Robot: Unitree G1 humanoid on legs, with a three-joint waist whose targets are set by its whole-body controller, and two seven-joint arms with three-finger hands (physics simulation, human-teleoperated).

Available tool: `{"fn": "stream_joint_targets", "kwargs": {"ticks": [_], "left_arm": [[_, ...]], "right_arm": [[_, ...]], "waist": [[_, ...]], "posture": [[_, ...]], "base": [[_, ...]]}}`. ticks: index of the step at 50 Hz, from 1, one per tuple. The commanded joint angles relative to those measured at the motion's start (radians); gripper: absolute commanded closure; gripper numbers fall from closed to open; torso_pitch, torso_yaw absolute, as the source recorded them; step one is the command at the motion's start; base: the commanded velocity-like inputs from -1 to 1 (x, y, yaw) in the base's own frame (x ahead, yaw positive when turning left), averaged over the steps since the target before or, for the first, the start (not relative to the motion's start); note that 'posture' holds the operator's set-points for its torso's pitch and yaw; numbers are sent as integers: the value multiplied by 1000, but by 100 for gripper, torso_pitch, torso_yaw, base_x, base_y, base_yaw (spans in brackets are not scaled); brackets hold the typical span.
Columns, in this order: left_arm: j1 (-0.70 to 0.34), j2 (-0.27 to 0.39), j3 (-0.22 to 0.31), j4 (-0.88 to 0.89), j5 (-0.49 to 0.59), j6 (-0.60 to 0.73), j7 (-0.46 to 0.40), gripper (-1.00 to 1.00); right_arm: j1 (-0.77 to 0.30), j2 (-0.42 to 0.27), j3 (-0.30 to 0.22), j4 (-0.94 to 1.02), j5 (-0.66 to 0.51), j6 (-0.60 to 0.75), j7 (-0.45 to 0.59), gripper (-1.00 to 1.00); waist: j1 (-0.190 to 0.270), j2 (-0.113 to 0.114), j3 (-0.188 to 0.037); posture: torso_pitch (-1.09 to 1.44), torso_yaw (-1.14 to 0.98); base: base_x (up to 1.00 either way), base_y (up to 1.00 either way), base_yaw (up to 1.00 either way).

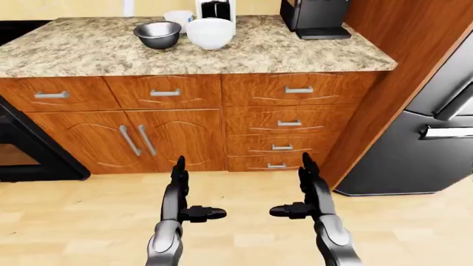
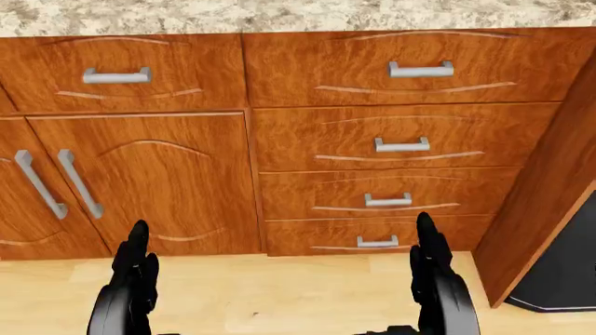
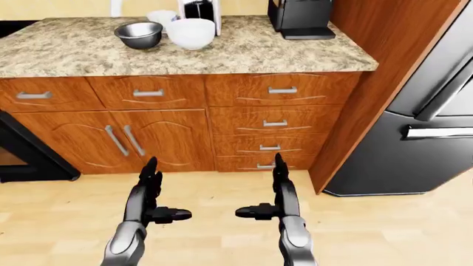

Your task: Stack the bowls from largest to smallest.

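Observation:
Three bowls stand on the granite counter [image 1: 281, 52] near the top of the left-eye view: a grey metal bowl [image 1: 157, 34], a larger white bowl [image 1: 210, 33] to its right, and a smaller white bowl [image 1: 178, 17] behind them, partly hidden. My left hand [image 1: 186, 191] and right hand [image 1: 299, 188] are low in the view, over the floor, far short of the counter. Both are open and empty, fingers pointing up and thumbs pointing inward.
A white appliance [image 1: 215, 9] and a black coffee machine [image 1: 315, 18] stand on the counter. Wooden drawers [image 1: 288, 123] and cabinet doors [image 1: 133, 141] lie below it. A grey fridge [image 1: 436, 127] is at right and a dark oven [image 1: 18, 149] at left.

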Motion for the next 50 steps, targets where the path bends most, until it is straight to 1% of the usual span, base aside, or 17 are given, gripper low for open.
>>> {"fn": "stream_joint_targets", "kwargs": {"ticks": [1, 3, 5, 7, 8, 14, 21, 29, 30, 31, 32, 33, 36, 39, 43, 47, 50], "left_arm": [[-24, 1, -4, -134, 2, -14, 6, -100], [-33, 4, -2, -123, 3, -16, 5, -100], [-45, 7, 3, -104, 5, -26, 4, -100], [-43, 9, 7, -106, 5, -30, 4, -100], [-43, 9, 9, -111, 6, -29, 4, -100], [-56, 8, -1, -243, 15, 91, 9, -100], [-141, 27, 18, -476, 10, 352, 0, -100], [-327, 78, 57, -623, -2, 614, -11, -100], [-335, 80, 61, -627, -6, 628, -12, -100], [-366, 91, 72, -635, -14, 660, -15, -100], [-393, 99, 86, -641, -28, 687, -18, -100], [-417, 109, 98, -644, -38, 710, -16, -100], [-500, 148, 126, -663, -77, 792, -13, -100], [-532, 176, 139, -652, -98, 809, -10, -100], [-562, 222, 143, -659, -100, 822, -10, -100], [-575, 235, 163, -640, -113, 820, -26, -100], [-596, 253, 172, -639, -116, 833, -30, -100]], "right_arm": [[-14, -3, -4, -100, 6, -52, -2, -100], [-16, -1, -2, -99, 4, -54, -4, -100], [-17, -1, 1, -107, 2, -50, -6, -100], [-15, 1, 5, -130, 0, -36, -7, -100], [-14, 1, 7, -144, -2, -28, -8, -100], [-55, -4, 1, -195, -6, 32, -20, -100], [-125, -7, 7, -400, -9, 254, -37, -100], [-349, -29, -12, -617, 28, 580, -52, -100], [-362, -30, -16, -625, 38, 598, -55, -100], [-407, -36, -19, -645, 43, 642, -63, -100], [-431, -38, -19, -656, 50, 664, -69, -100], [-443, -40, -19, -667, 56, 681, -73, -100], [-481, -43, -14, -687, 71, 713, -86, -100], [-510, -48, -25, -695, 91, 734, -91, -100], [-562, -52, -38, -713, 121, 780, -114, -100], [-607, -62, -34, -700, 141, 781, -133, -100], [-620, -65, -39, -690, 163, 771, -145, -100]], "waist": [[-2, -8, -1], [5, 0, -62], [4, -8, -17], [7, -8, -69], [7, -8, -75], [6, -4, -81], [8, -3, -93], [10, -1, -95], [9, 5, -113], [9, 8, -101], [8, 9, -58], [7, 9, -41], [9, -6, -28], [12, -47, -26], [8, -37, -38], [0, 0, -38], [-5, -12, -50]], "posture": [[0, 0], [0, 0], [0, 0], [0, 0], [0, 0], [0, 0], [0, 0], [0, 0], [0, 0], [0, 0], [0, 0], [0, 0], [0, 0], [0, 0], [0, 0], [0, 0], [0, 0]], "base": [[0, 0, 0], [0, 0, 0], [0, 0, 0], [0, 0, 0], [0, 0, 0], [0, 0, 0], [0, 0, 0], [0, 0, 0], [7, 0, 0], [34, 0, 0], [42, 0, 0], [47, 0, 0], [53, 0, 0], [62, 0, 0], [65, 0, 0], [74, 7, 0], [82, 32, 0]]}}
